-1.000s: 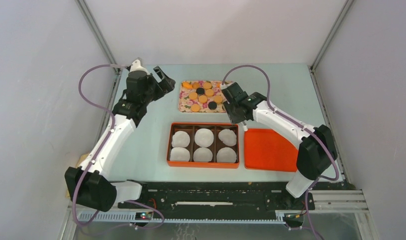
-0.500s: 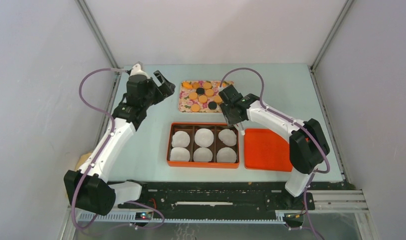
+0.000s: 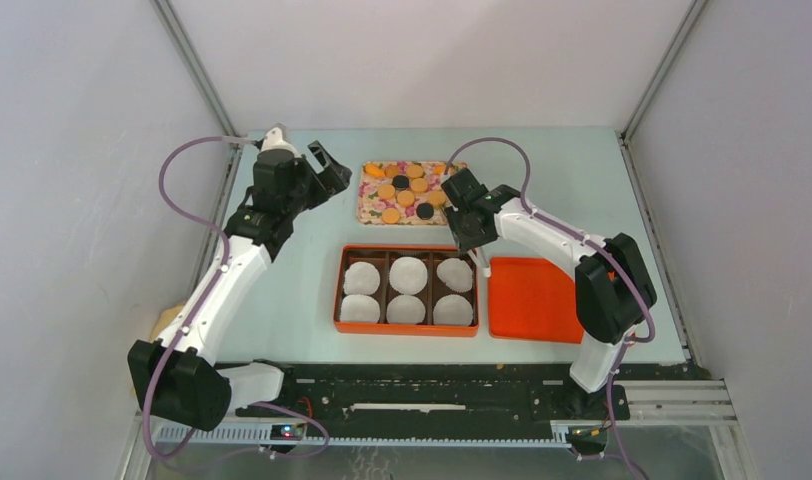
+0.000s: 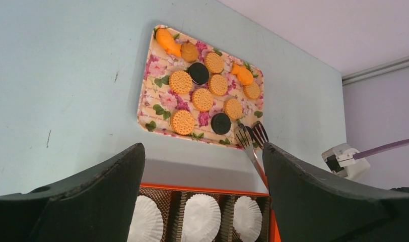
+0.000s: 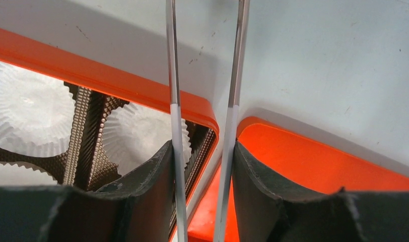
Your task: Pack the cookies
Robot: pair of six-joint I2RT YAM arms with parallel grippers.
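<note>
Several orange-tan cookies [image 3: 406, 197] and three black ones [image 4: 198, 73] lie on a floral tray [image 3: 367, 208] at the back of the table. My right gripper [image 3: 466, 212] is shut on metal tongs [image 5: 172, 75], both arms of which pass between its pads [image 5: 202, 146]. The tongs' forked tips [image 4: 253, 136] sit at the tray's near right corner, beside a black cookie [image 4: 221, 123]; I cannot tell if they touch it. My left gripper [image 3: 327, 170] is open and empty [image 4: 202, 151], raised to the left of the tray.
An orange box [image 3: 406, 249] with six compartments, each holding a white paper liner [image 3: 408, 274], sits in front of the tray. An orange lid [image 3: 537, 300] lies to its right. Side walls flank the table.
My right arm has come down a little, bringing the tongs closer to the tray's right corner. My left gripper has shifted slightly.
</note>
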